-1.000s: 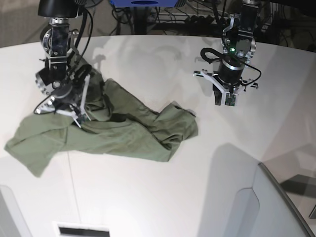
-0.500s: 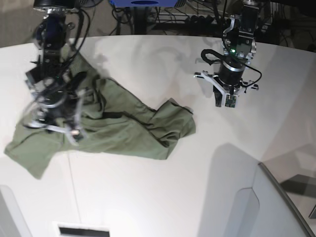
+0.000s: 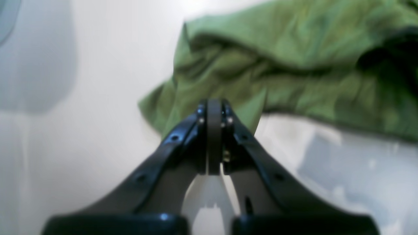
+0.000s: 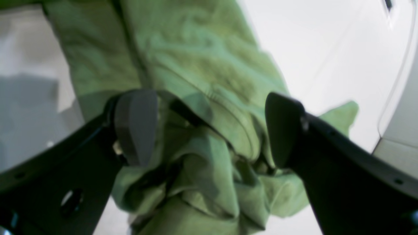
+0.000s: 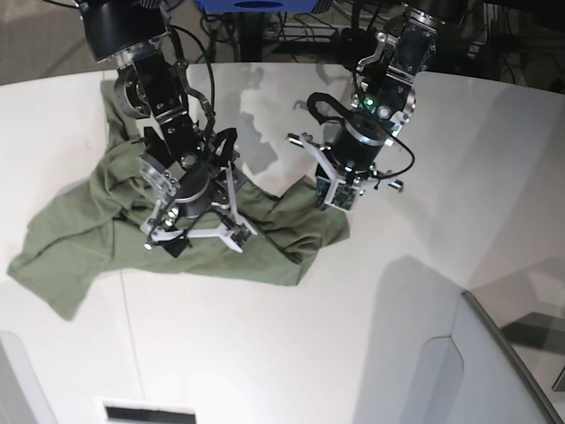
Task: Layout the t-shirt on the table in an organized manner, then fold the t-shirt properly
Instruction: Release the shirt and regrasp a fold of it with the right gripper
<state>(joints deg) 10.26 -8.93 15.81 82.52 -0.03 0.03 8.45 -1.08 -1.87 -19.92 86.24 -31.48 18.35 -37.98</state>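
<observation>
1. Base view: a crumpled olive shirt sprawls across the white table; the right gripper hangs spread over its middle, the left gripper over its right edge.
2. Left wrist view: fingers pressed together, empty, above the shirt's edge.
3. Right wrist view: pads stand wide apart over bunched folds.
</observation>
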